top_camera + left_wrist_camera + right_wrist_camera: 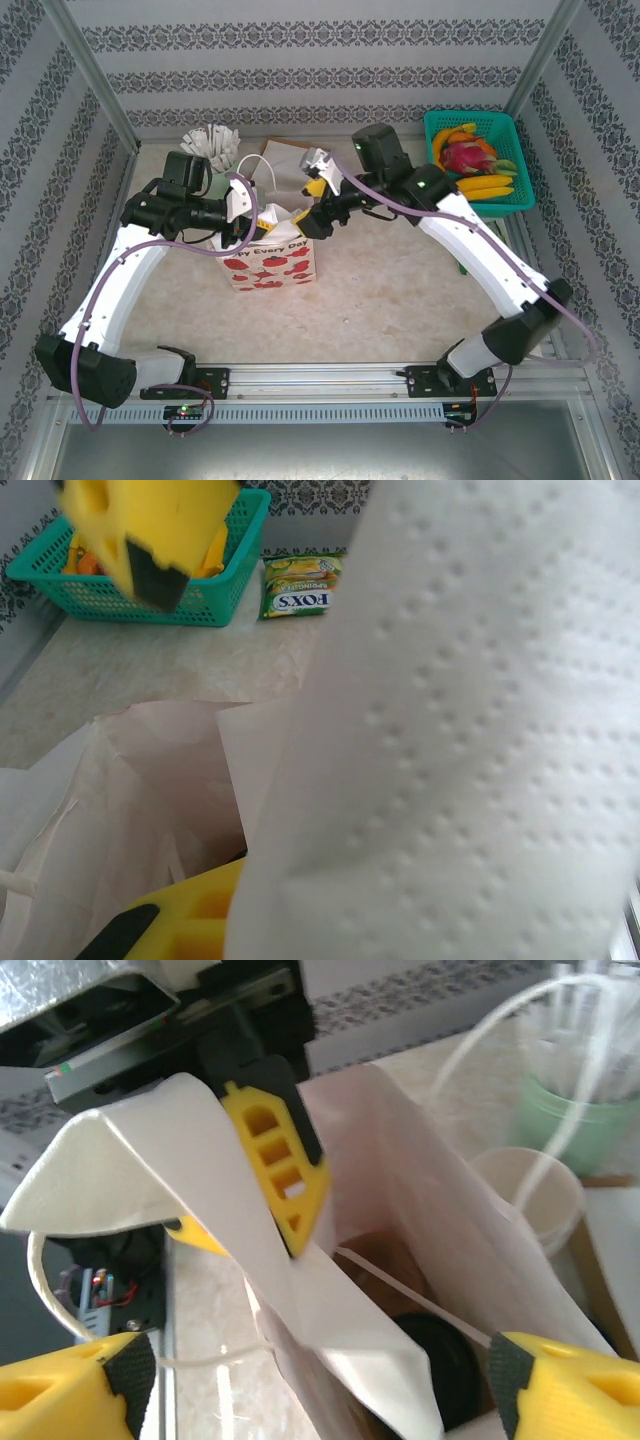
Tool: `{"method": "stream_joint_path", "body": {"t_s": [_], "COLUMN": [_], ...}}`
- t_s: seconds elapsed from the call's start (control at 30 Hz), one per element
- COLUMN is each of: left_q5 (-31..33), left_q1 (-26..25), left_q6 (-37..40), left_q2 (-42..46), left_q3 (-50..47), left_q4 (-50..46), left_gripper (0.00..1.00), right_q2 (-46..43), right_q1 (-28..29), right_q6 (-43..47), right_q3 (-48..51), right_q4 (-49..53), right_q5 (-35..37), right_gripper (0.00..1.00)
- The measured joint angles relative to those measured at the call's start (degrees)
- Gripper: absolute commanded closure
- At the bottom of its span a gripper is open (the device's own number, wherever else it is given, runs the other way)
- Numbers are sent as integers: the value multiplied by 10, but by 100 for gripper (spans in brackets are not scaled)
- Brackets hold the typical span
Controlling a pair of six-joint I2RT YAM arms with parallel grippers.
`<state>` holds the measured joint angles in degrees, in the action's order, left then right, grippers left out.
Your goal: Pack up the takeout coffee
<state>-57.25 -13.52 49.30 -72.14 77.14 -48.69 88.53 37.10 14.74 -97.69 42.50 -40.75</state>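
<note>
**Coffee sits in the bag, right gripper open over it**

The takeout coffee (438, 1365) sits deep inside the paper bag (270, 262). In the right wrist view only its round black lid shows, at about 5 o'clock from the picture's centre. The right gripper (320, 1372) hangs over the bag's mouth with its fingers (85, 1390) spread wide and nothing between them. The lid lies below them, nearer the finger on the right of that view, and touches neither.

The left gripper (258, 218) is at the bag's 9 o'clock rim, seen from above. A white embossed paper sheet (470, 730) stands between its yellow fingers (280, 1175) and runs down into the bag. Whether the jaws pinch the sheet or only stand around it cannot be told.

The bag stands upright near the middle of the table (400, 290). There is open table from its 3 o'clock round to its 6 o'clock side. A pale green cup of white sticks (215, 145) stands at 11 o'clock. A cream-rimmed cup (530, 1200) is just beside the bag's wall. A green basket (510, 125) of fruit is well apart at 2 o'clock, with a candy packet (300, 585) beside it. The bag's string handle (255, 165) loops up at 12 o'clock.
</note>
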Motion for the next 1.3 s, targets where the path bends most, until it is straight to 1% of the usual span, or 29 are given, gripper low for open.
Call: {"method": "stream_joint_path", "body": {"t_s": [0.07,0.13,0.17,0.23,0.27,0.3,0.33,0.37,0.43,0.5,0.53,0.67,0.77,0.87,0.93,1.03,1.17,1.23,1.3], "left_q5": [-1,-2,-2,-2,-1,1,4,8,24,50,69,160,259,412,520,629,722,755,775], "left_q1": [0,0,0,0,0,0,0,0,1,1,2,5,5,5,5,5,5,5,5], "left_q6": [0,0,0,0,0,-1,-4,-6,-24,-55,-79,-190,-298,-423,-507,-606,-699,-735,-760], "left_q2": [0,0,0,0,0,1,3,6,22,51,74,176,219,226,215,194,178,179,180], "left_q3": [0,0,0,0,0,0,0,-2,-9,-24,-37,-96,-106,-97,-82,-73,-77,-81,-83], "left_q4": [0,0,0,0,1,2,4,8,19,46,68,146,167,159,129,79,22,2,-11], "left_gripper": [81,81,80,78,77,69,56,43,26,6,0,0,0,0,0,0,0,0,0], "right_q2": [34,65,74,89,92,94,95,94,90,86,83,80,88,122,157,213,251,261,276], "right_q1": [3,4,7,11,13,16,18,20,22,22,22,21,22,30,39,55,73,78,84], "right_q6": [21,37,44,55,60,62,62,64,62,60,60,61,65,72,76,87,111,114,117], "right_q3": [-29,-53,-58,-66,-67,-67,-67,-67,-67,-67,-67,-66,-74,-118,-158,-216,-234,-240,-265], "right_q4": [7,13,15,19,21,21,23,22,19,19,20,27,50,85,108,154,214,241,266], "right_q5": [-36,-66,-74,-87,-90,-93,-96,-97,-97,-96,-92,-64,-33,-8,7,30,45,55,67], "right_gripper": [25,36,45,73,82,90,96,99,100,100,100,100,100,100,100,100,100,100,100]}}
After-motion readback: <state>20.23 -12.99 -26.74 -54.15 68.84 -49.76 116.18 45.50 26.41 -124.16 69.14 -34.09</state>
